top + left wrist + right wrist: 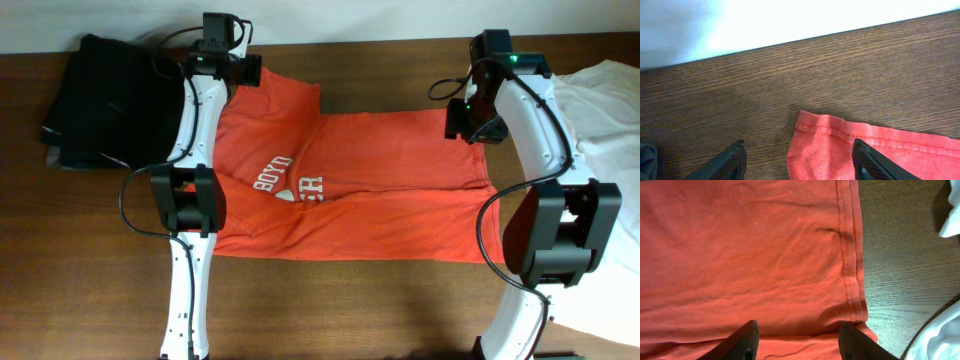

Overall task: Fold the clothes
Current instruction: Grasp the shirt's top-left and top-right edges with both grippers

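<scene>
Orange-red T-shirt (pixel 380 190): lies flat mid-tabletop (pixel 320 300), with wood showing along its near and far edges. Left claw (pixel 799 150): jaws apart, empty, straddling a stitched hem corner. Right claw (pixel 799 326): jaws apart, empty, above the right hem. Black garment (pixel 100 100) far left; white T-shirt (pixel 610 110) right.

- This looks like a robotics lab bench rather than a home, though little shows beyond the table.
- The left white-and-black jointed robot arm (pixel 185 290) and the right arm (pixel 545 130) rise from the near edge of a dark brown wood-grain table (pixel 330 300), with a loose black cable (pixel 122 200) looping beside them.
- Past the far edge there is only a plain pale surface (pixel 350 20).
- Garments lie out like work pieces: an orange-red cotton T-shirt (pixel 400 170) mid-table, a crumpled black cloth pile (pixel 100 100) at the far left corner, and a white cloth (pixel 610 110) at the right edge.
</scene>
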Robot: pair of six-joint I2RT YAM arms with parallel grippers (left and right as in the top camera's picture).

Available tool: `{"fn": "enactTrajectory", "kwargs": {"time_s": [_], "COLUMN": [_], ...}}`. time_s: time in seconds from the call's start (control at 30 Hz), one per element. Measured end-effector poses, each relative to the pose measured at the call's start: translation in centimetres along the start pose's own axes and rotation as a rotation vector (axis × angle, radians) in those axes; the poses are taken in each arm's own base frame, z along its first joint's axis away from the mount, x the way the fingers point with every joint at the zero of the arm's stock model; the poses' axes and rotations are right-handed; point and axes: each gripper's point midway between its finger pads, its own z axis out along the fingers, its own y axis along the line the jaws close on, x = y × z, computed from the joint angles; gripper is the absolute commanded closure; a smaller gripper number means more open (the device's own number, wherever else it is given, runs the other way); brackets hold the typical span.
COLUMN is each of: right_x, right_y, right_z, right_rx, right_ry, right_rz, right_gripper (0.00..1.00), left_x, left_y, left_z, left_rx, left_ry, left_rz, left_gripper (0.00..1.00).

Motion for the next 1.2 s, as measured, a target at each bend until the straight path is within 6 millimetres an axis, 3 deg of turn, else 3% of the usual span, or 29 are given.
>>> {"fn": "enactTrajectory", "kwargs": {"time_s": [0.1, 0.2, 0.3, 0.37, 0.5, 0.57, 0.67, 0.7, 0.73, 0.77, 0.93, 1.03, 1.13, 1.2], "right_x": [0.0, 0.0, 0.0, -0.1, -3.4, -5.6, -6.9, -7.4, -8.3, -8.8, -11.8, -12.0, -11.4, -11.5], "right_y": [0.0, 0.0, 0.0, 0.0, 0.4, -0.5, -3.8, -5.0, -5.1, -4.9, -4.7, -4.4, -4.4, -4.2], "right_z": [0.0, 0.0, 0.0, 0.0, -0.1, -0.4, 2.4, 4.8, 7.1, 8.1, 7.7, 8.0, 11.5, 12.3], "right_rx": [0.0, -0.001, -0.001, -0.001, -0.02, -0.024, -0.009, 0.0, 0.003, 0.0, -0.007, -0.019, -0.021, -0.028], "right_ry": [0.0, 0.0, -0.001, -0.003, -0.138, -0.224, -0.222, -0.211, -0.226, -0.237, -0.364, -0.368, -0.326, -0.324], "right_rz": [0.0, 0.0, 0.0, 0.0, -0.013, -0.005, 0.02, 0.022, -0.009, -0.023, -0.034, -0.038, -0.044, -0.045], "right_gripper": [0.45, 0.45, 0.44, 0.25, 0.25, 0.31, 0.37, 0.41, 0.53, 0.56, 0.47, 0.48, 0.52, 0.55], "left_x": [0.4, 2.1, 2.1, 2.1, 2.0, 1.9, 2.0, 1.9, 1.9, 2.0, 2.1, 2.1, 2.3, 2.4], "left_y": [-0.4, -0.9, -1.0, -1.1, -1.2, -1.1, -1.1, -1.1, -1.1, -1.1, -1.0, -1.0, -1.0, -0.9], "left_z": [0.6, 2.2, 2.2, 2.2, 2.2, 2.3, 2.4, 2.4, 2.4, 2.4, 2.3, 2.3, 2.2, 2.1], "left_rx": [0.004, 0.017, 0.021, 0.026, 0.026, 0.026, 0.025, 0.025, 0.025, 0.025, 0.025, 0.025, 0.025, 0.026], "left_ry": [0.007, 0.037, 0.037, 0.037, 0.031, 0.027, 0.027, 0.026, 0.027, 0.028, 0.035, 0.036, 0.043, 0.052], "left_rz": [0.004, 0.006, 0.006, 0.008, 0.008, 0.008, 0.007, 0.007, 0.007, 0.007, 0.006, 0.006, 0.005, 0.003], "left_gripper": [0.42, 0.43, 0.82, 0.88, 0.88, 0.87, 0.87, 0.87, 0.87, 0.87, 0.87, 0.87, 0.85, 0.85]}}
